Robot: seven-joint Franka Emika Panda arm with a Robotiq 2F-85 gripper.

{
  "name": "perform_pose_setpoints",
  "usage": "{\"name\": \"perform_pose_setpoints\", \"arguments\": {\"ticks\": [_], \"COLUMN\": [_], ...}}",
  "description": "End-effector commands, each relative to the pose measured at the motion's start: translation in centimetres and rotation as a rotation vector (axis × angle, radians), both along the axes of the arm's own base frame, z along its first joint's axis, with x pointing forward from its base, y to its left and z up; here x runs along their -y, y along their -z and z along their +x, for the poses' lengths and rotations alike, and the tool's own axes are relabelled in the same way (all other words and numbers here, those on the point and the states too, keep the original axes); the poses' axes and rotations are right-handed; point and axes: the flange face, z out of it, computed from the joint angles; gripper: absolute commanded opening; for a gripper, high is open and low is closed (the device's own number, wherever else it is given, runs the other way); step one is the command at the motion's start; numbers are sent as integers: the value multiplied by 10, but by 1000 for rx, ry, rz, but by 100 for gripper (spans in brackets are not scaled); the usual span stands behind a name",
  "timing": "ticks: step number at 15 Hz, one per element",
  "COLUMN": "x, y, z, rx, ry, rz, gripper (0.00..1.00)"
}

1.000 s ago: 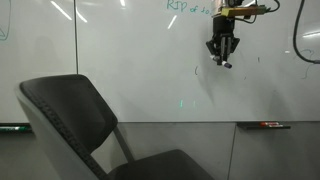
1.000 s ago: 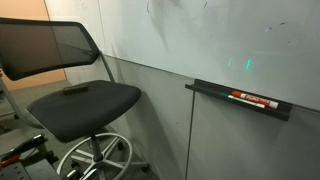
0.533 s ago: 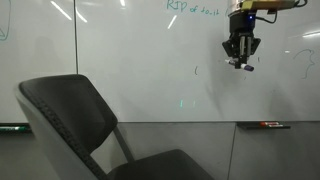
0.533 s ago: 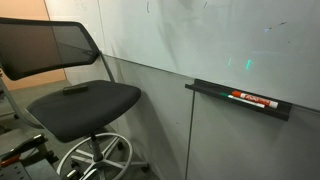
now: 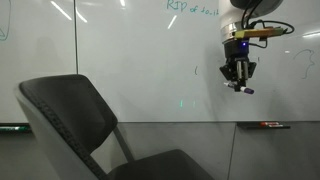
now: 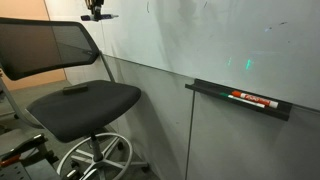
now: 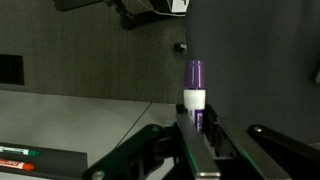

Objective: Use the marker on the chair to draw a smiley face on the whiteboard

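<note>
My gripper hangs in front of the whiteboard, at its upper right, below the green handwriting. It is shut on the marker, whose pale tip sticks out left of the fingers. In the wrist view the marker shows a purple end and a white band between the fingers of the gripper. A faint short dark stroke of the smiley face lies left of the gripper. The chair stands at the lower left, well below the gripper; it also shows in the other exterior view.
A red-and-white marker lies on the board's ledge, below and right of the gripper; it also shows on the dark tray and in the wrist view. The fingertips of the gripper peek in at the upper edge.
The gripper has moved right along the board, then down, with the marker held in it. It has come into the second exterior view at the top edge.
</note>
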Motion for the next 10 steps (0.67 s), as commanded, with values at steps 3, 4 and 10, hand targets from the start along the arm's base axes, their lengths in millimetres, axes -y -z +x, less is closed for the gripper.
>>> {"name": "perform_pose_setpoints", "arguments": {"ticks": [3,4,10], "x": [-2,1,29], "y": [-2,-5,-32], "z": [34,39,66], "rx": [49,60,146], "ry": [-53,-57,-61], "rz": [-20,-30,-113], "gripper": [6,6,6]}}
